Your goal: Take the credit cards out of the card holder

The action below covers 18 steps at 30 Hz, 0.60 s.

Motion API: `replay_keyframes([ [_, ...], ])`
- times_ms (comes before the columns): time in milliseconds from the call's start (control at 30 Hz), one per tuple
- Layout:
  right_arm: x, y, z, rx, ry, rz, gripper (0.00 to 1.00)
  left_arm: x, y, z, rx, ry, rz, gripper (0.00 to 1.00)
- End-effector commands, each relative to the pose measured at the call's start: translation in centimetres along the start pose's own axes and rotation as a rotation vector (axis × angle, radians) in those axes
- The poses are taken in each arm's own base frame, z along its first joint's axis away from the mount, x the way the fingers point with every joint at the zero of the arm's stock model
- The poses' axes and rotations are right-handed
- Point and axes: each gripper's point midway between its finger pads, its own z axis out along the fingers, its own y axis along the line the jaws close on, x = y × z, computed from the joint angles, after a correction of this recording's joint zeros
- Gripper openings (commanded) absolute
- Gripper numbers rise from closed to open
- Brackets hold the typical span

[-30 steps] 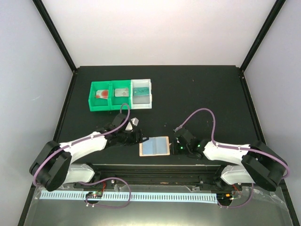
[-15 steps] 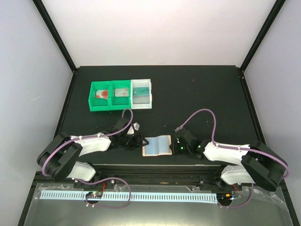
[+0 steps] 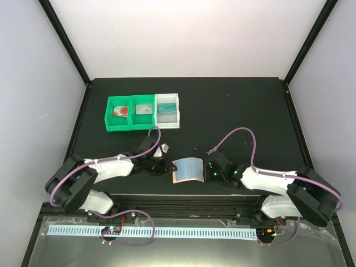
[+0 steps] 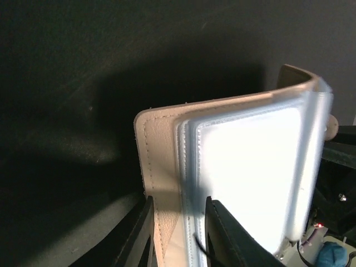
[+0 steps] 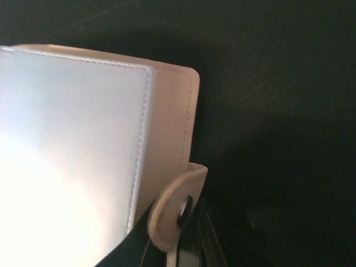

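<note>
Card holder (image 3: 186, 169): held open and bowed up off the black table (image 3: 239, 111), near its front edge, between the two grippers
Left gripper (image 3: 166, 167): partly open at the holder's left cover edge
Right gripper (image 3: 209, 170): pinched on the tab side
Taken out: a red-pink card (image 3: 119, 111) and a grey card (image 3: 144, 108) are seen in the green bin (image 3: 110, 127), a teal card (image 3: 167, 107) in the white bin (image 3: 168, 124)
Left to do: no card is seen in the glare-washed pockets; the task is judged nearly or fully done

Both arms low, elbows out, forearms reaching inward along worktop's near edge, wrists facing each other. Left gripper (image 3: 162, 165) sits partly open at left edge of card holder (image 3: 186, 168), fingers (image 4: 221, 236) either side of cover. Right gripper (image 3: 207, 170) pinches right edge by tab, jaws nearly together.
</note>
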Motion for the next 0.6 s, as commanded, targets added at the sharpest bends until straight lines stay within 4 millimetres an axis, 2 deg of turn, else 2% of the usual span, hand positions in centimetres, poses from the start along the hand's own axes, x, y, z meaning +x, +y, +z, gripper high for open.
replay_keyframes([
  [0,-3.1,0.7,-1.6,0.043,-0.102,-0.025,0.19,-1.4,-1.3,-1.7,-0.036,-0.061,0.052,0.31],
  [100,-4.0,0.8,-2.7,0.055,-0.132,-0.027,0.3,-1.6,-1.0,-2.6,-0.067,-0.08,0.052,0.39],
  [200,-4.4,0.7,-3.9,0.062,-0.156,-0.028,0.39,-2.1,-1.4,-4.0,-0.094,-0.122,0.082,0.58],
  [267,-4.7,0.8,-4.8,0.054,-0.172,-0.029,0.46,-2.5,-2.0,-5.3,-0.109,-0.153,0.11,0.64],
  [367,-5.5,1.4,-6.7,0.036,-0.209,-0.027,0.59,-3.2,-3.6,-7.8,-0.113,-0.222,0.162,0.74],
  [500,-7.3,2.3,-10.3,0.002,-0.296,-0.014,0.75,-4.4,-5.6,-12.1,-0.14,-0.347,0.226,0.9],
  [533,-7.9,2.6,-11.3,-0.008,-0.321,-0.009,0.81,-4.6,-6.1,-13.1,-0.142,-0.37,0.245,0.96],
  [567,-8.4,2.8,-12.4,-0.014,-0.344,-0.005,0.92,-4.7,-6.9,-14.1,-0.134,-0.392,0.268,0.98],
])
